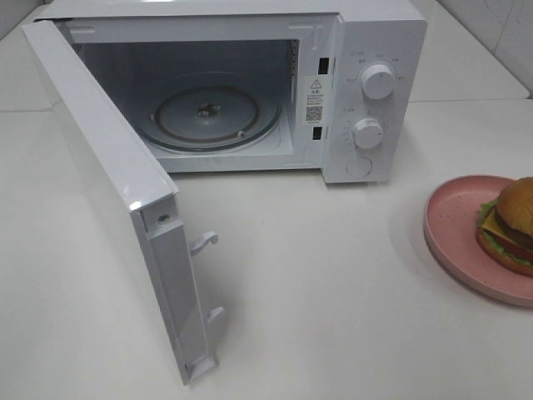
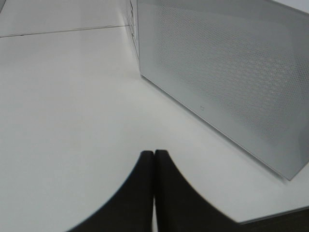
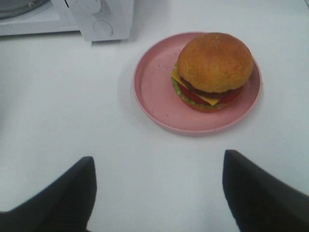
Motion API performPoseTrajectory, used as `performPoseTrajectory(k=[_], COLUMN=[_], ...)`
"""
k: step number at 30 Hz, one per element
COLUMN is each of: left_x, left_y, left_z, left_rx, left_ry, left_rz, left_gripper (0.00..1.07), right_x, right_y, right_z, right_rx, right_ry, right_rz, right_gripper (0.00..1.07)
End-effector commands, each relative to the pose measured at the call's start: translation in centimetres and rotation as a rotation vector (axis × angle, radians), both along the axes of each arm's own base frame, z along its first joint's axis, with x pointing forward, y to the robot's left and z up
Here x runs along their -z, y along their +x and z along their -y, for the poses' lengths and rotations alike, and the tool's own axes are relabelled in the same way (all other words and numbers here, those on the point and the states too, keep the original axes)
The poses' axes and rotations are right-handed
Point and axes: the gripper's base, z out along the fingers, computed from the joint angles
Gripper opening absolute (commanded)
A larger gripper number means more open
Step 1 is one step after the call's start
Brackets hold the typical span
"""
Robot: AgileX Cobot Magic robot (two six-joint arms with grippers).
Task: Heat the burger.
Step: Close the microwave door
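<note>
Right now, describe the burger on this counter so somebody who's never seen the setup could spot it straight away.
Start at the white microwave with its door swung open on the white table. To the right of its knob panel lies a pink plate. The burger sits off-centre on it: a golden-brown bun over yellow cheese, red tomato and green lettuce, the only food in sight.

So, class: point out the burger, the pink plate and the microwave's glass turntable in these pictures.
burger (image 3: 215,60), right wrist view, top of the bun.
plate (image 3: 154,94), right wrist view, bare floor beside the burger.
turntable (image 1: 179,117), high view, bare glass off centre.
</note>
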Motion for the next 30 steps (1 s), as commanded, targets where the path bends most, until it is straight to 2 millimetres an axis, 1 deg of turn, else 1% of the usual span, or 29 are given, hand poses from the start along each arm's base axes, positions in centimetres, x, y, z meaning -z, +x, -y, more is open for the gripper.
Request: performPoseTrajectory(k=[1,2,3,5,14,17,18,19,20,22,23,24,25,27,28,29,30], left_x=[0.0,0.0,0.0,0.0,-0.2,-1.0,-1.6,-1.6,-2.2,-2.3,-2.6,-2.6,-2.8,-2.9,-3.0,-3.0,-3.0], left_y=[0.0,0.0,0.0,0.0,0.3,0.5,0.9,0.9,1.4,1.7,2.4,2.4,3.2,3.6,4.6,4.6,5.0], left_z=[0.0,0.0,0.0,0.0,0.1,0.1,0.2,0.2,0.3,0.4,0.5,0.5,0.7,0.8,1.0,1.0,1.1], left_rx=[0.003,0.003,0.003,0.003,0.004,0.003,0.002,0.002,0.0,-0.001,-0.002,-0.002,-0.004,-0.005,-0.005,-0.005,-0.006], left_ry=[-0.004,-0.004,-0.004,-0.004,-0.004,-0.011,-0.02,-0.02,-0.03,-0.033,-0.036,-0.036,-0.035,-0.035,-0.032,-0.032,-0.031], left_rz=[0.016,0.016,0.016,0.016,0.004,0.033,0.07,0.07,0.111,0.123,0.135,0.135,0.137,0.133,0.115,0.115,0.108], left_gripper=[0.0,0.0,0.0,0.0,0.0,0.0,0.0,0.0,0.0,0.0,0.0,0.0,0.0,0.0,0.0,0.0,0.0], right_x=[-0.1,-0.1,-0.1,-0.1,-0.1,-0.1,-0.1,-0.1,-0.1,-0.1,-0.1,-0.1,-0.1,-0.1,-0.1,-0.1,-0.1], right_y=[-0.8,-1.5,-1.5,-2.4,-2.5,-2.5,-2.5,-2.5,-2.5,-2.5,-2.5,-2.5,-2.5,-2.5,-2.5,-2.5,-2.5], right_z=[-0.1,0.0,0.0,0.1,0.1,0.1,0.1,0.1,0.1,0.1,0.1,0.1,0.1,0.1,0.1,0.1,0.1], right_rx=[-0.022,-0.032,-0.032,-0.033,-0.033,-0.031,-0.031,-0.031,-0.031,-0.031,-0.031,-0.031,-0.031,-0.031,-0.031,-0.031,-0.031], right_ry=[-0.002,-0.001,-0.001,0.005,0.007,0.008,0.008,0.008,0.008,0.008,0.008,0.008,0.008,0.008,0.008,0.008,0.008], right_rz=[0.065,0.11,0.11,0.168,0.175,0.175,0.175,0.175,0.175,0.175,0.175,0.175,0.175,0.175,0.175,0.175,0.175], right_gripper=[0.69,0.69,0.69,0.69,0.69,0.69,0.69,0.69,0.69,0.69,0.69,0.69,0.69,0.69,0.69,0.69,0.69])
